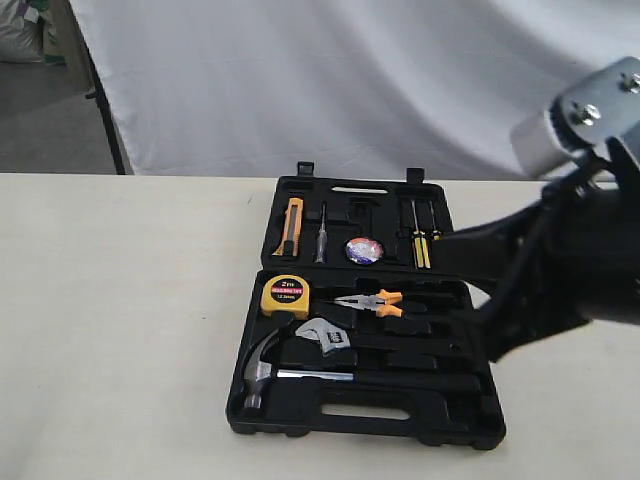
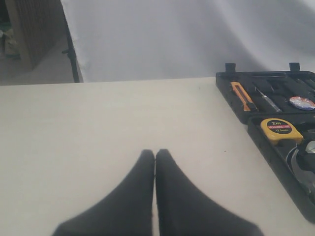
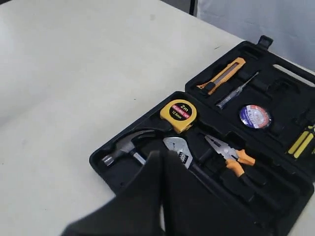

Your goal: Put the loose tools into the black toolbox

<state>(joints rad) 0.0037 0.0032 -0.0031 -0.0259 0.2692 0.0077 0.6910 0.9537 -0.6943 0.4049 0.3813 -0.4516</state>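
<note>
We see the black toolbox (image 1: 440, 418) lying open on the pale table (image 1: 120, 330) with the loose tools seated in its recesses: the blue-purple tape roll (image 1: 364, 250) in the far half, the silver wrench (image 1: 325, 336) and claw hammer (image 1: 262, 368) in the near half, beside the yellow tape measure (image 1: 285, 296) and orange-handled pliers (image 1: 378, 302). Our right gripper (image 3: 161, 156) hangs over the near half, jaws pressed together, holding nothing. Our left gripper (image 2: 155, 153), likewise closed and empty, is above bare table, apart from the case.

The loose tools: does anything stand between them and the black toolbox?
Nothing visible does. The hammer, wrench and tape roll already lie inside the toolbox.
</note>
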